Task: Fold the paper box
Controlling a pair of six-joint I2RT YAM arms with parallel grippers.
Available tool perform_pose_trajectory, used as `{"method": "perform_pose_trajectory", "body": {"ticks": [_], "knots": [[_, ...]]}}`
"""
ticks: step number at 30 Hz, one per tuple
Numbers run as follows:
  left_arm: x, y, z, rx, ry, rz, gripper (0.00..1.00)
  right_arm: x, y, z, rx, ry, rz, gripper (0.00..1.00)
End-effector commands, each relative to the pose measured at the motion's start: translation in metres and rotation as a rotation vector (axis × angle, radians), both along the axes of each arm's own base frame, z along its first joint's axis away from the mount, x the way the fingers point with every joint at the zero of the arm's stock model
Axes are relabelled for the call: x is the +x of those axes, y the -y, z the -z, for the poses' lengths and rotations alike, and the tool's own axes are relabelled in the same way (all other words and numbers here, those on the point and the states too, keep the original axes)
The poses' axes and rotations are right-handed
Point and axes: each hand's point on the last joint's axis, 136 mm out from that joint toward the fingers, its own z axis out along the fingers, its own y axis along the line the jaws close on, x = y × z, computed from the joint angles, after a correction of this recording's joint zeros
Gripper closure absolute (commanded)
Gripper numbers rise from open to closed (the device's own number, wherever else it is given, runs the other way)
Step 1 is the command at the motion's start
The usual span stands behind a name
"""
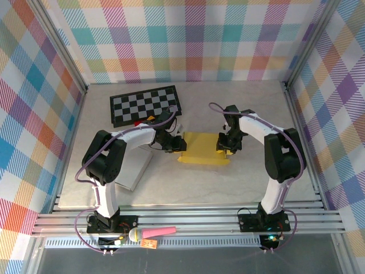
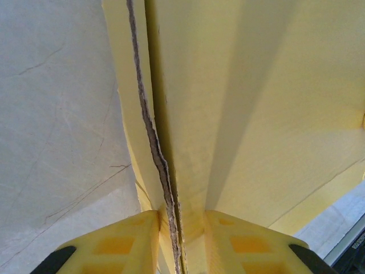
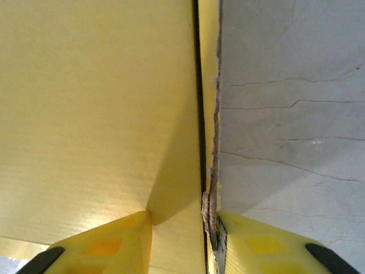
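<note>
We see the left fingers (image 2: 122,242) and right fingers (image 3: 268,242) each open around an opposite end wall of the paper box (image 1: 203,149), mostly cut off up close.

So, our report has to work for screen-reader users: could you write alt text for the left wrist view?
Close-up: the left arm's two yellow fingers stand open around a doubled wall of the yellow paper box, its rough grey edge running up between them. The pale, cracked table lies to the left.
</note>
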Motion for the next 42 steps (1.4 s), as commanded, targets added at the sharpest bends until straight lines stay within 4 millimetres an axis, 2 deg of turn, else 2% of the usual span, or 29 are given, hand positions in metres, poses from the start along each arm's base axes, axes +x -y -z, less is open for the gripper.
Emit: {"method": "perform_pose_trajectory", "body": {"ticks": [1,10,15,16,22,27,31,36,40,42], "knots": [[-0.01,0.007,0.013,0.008,-0.034,0.031,0.76,0.006,-0.007,0.008,0.018,0.0,-0.025,0.68],[-0.014,0.011,0.014,-0.015,-0.041,0.028,0.81,-0.002,-0.006,0.018,0.019,-0.029,-0.022,0.79],[-0.017,0.01,0.017,-0.002,-0.047,0.031,0.82,-0.001,-0.007,0.019,0.022,-0.035,-0.022,0.79],[-0.017,0.009,0.019,0.006,-0.048,0.031,0.83,-0.001,-0.007,0.018,0.02,-0.032,-0.023,0.78],[-0.02,0.001,0.023,0.037,-0.042,0.028,0.9,0.009,-0.002,-0.007,0.053,0.045,0.012,0.53],[-0.018,-0.002,0.02,0.04,-0.03,0.016,0.93,0.024,0.006,-0.023,0.174,0.131,0.073,0.34],[-0.014,-0.003,0.015,0.014,-0.022,-0.001,0.93,0.035,0.006,-0.018,0.299,0.142,0.115,0.27],[-0.011,-0.005,0.016,-0.038,-0.035,-0.031,0.93,0.049,-0.011,-0.017,0.441,0.176,0.084,0.16],[-0.012,-0.012,0.019,-0.052,-0.053,-0.061,0.93,0.052,-0.014,-0.007,0.453,0.141,0.076,0.15],[-0.009,-0.014,0.019,-0.073,-0.041,-0.078,0.93,0.052,-0.018,-0.009,0.486,0.147,0.067,0.15]]}}
